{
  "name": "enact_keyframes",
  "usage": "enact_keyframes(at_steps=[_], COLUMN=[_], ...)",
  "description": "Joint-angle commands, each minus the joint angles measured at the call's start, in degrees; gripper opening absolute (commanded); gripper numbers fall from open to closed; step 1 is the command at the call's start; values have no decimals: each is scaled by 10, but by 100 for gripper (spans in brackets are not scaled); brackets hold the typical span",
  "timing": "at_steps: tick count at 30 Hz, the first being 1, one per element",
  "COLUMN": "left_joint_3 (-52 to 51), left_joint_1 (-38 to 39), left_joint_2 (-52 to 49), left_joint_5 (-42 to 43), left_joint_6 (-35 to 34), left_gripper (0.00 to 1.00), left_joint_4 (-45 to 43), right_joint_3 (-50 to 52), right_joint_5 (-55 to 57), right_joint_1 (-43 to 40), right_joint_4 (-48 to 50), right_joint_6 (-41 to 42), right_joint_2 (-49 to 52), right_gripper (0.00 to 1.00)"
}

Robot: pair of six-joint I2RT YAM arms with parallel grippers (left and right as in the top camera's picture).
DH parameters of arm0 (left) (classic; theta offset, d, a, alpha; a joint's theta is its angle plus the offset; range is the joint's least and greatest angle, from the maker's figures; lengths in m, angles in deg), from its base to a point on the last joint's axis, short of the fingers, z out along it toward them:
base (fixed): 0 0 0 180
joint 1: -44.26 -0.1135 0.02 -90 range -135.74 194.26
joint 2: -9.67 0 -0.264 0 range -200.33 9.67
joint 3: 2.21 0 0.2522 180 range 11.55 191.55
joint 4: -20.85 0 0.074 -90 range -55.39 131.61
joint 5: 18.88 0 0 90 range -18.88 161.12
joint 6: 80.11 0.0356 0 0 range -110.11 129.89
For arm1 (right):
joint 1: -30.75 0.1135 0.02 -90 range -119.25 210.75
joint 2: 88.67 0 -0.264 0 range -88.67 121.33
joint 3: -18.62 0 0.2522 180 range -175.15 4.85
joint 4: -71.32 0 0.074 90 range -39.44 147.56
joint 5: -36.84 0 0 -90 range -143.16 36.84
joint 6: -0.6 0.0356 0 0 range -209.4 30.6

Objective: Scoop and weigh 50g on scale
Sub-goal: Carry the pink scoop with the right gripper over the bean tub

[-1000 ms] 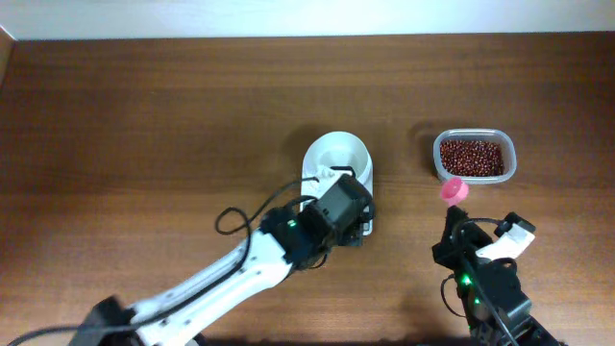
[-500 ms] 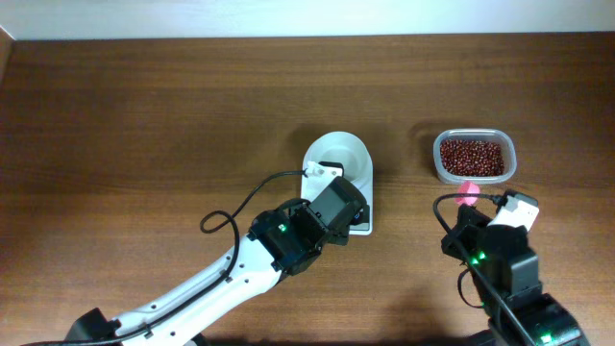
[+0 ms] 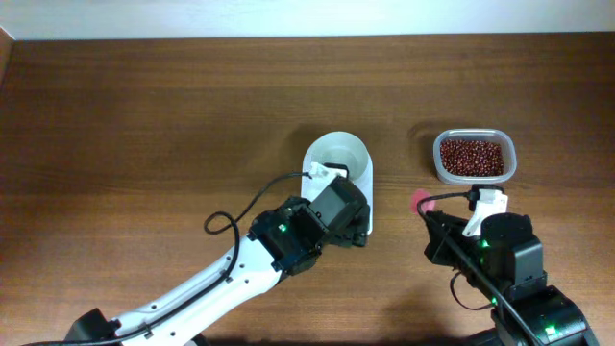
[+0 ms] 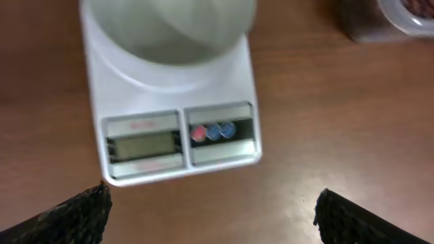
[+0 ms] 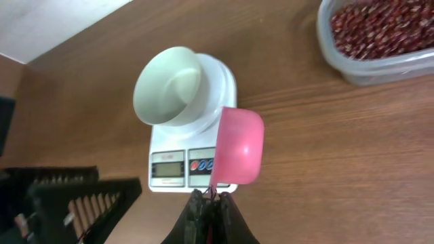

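On the left gripper (image 4: pixel 211 196) the jaws, shut before, now gape over the scale (image 4: pixel 203 95). The right gripper (image 5: pixel 211 200) jaws stay clamped on the pink scoop (image 5: pixel 239 146), swung off the bean tub (image 3: pixel 434 159).

Left arm (image 3: pixel 207 288): a white link casing is noted between black joint housings. A black cable (image 3: pixel 231 219) is looped alongside, and a green indicator light (image 3: pixel 282 229) is lit. Its fingers (image 4: pixel 74 215) are black and ribbed. Right arm (image 3: pixel 514 264): black housings with green lights are recorded, and a white fitting (image 3: pixel 490 200) at the wrist.
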Motion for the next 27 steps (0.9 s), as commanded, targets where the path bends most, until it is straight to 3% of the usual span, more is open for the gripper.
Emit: enact_keyframes(at_steps=[1, 21, 27], left_joint_3=[2, 2, 2], left_joint_1=[1, 1, 1], left_joint_2=[4, 4, 4], left_joint_5=[59, 29, 29], left_joint_6=[-8, -7, -7], left_gripper=[99, 99, 99], left_joint_4=[0, -2, -2], right_joint_3=[-13, -18, -59], right_joint_5=[39, 51, -51], right_joint_1=[-4, -5, -5], right_joint_4=[0, 14, -4], right_joint_6=[-16, -41, -41], right_joint_2=[-1, 54, 54], right_gripper=[4, 4, 4])
